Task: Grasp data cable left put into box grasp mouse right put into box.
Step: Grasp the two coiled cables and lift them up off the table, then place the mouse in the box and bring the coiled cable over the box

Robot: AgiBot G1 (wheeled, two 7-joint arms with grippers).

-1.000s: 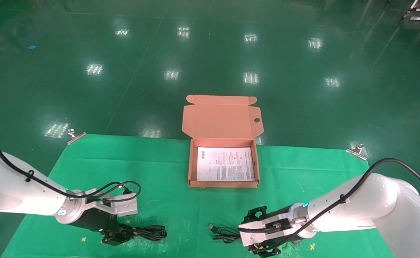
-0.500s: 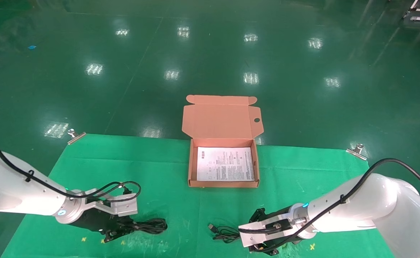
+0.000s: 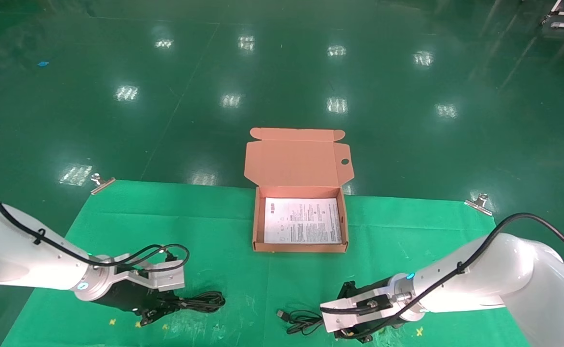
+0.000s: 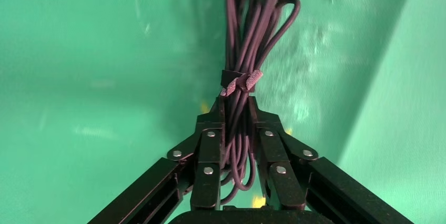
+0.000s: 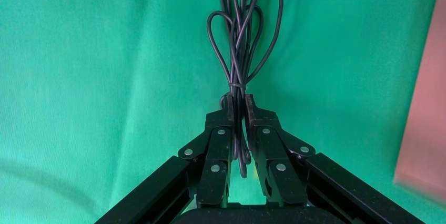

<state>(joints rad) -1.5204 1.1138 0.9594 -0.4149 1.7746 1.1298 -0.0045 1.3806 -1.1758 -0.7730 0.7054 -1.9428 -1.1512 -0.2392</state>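
The data cable (image 3: 201, 302), a thick black tied bundle, lies near the front left of the green cloth. My left gripper (image 3: 162, 308) is shut on one end of it; in the left wrist view the fingers (image 4: 210, 145) pinch the data cable (image 4: 247, 40) just behind its strap. At the front right, my right gripper (image 3: 340, 332) is shut on a thin black looped cord (image 3: 303, 322) with a USB plug (image 3: 282, 313). In the right wrist view the cord (image 5: 239, 40) runs between the pads (image 5: 227, 111). The mouse itself is hidden. The open salmon box (image 3: 301, 248) holds a white sheet (image 3: 303, 221).
The green cloth (image 3: 204, 226) is held down by metal clips at its far corners (image 3: 101, 182) (image 3: 479, 202). The box lid (image 3: 297, 161) stands open at the back. Beyond the table lies shiny green floor. A salmon box edge (image 5: 426, 129) shows in the right wrist view.
The right gripper's jaws have closed from wide open onto the thin cord, and the cord's plug end has shifted slightly nearer. The left gripper has tightened on the data cable bundle.
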